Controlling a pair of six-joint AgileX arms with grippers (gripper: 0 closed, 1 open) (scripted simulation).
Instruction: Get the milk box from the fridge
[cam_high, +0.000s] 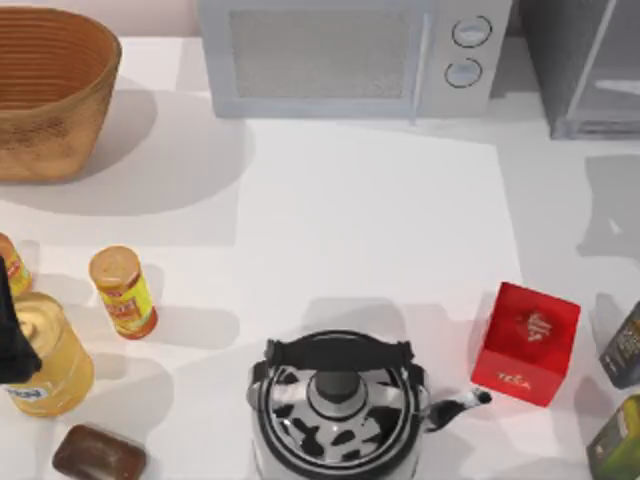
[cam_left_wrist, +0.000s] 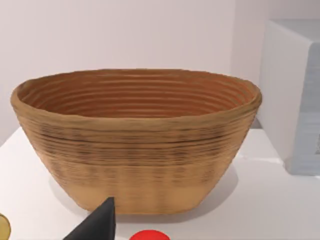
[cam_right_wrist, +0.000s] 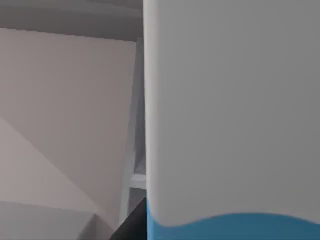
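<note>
The milk box (cam_right_wrist: 230, 115) stands very close in the right wrist view, a white face with a blue band along its lower edge. A dark part of my right gripper (cam_right_wrist: 132, 224) lies against the box's side, with the fridge's grey inner walls (cam_right_wrist: 65, 115) behind. In the top view the fridge (cam_high: 590, 70) is the grey cabinet at the back right of the table. My left arm (cam_high: 12, 340) is parked at the table's left edge, and a dark tip of its gripper (cam_left_wrist: 97, 224) points toward the basket.
A woven basket (cam_high: 50, 90) sits at the back left and a microwave (cam_high: 350, 55) at the back middle. A spotted kettle (cam_high: 340, 410), a red tea box (cam_high: 527, 342), yellow cans (cam_high: 122, 290), a brown bar (cam_high: 98, 453) and dark boxes (cam_high: 625, 345) crowd the front.
</note>
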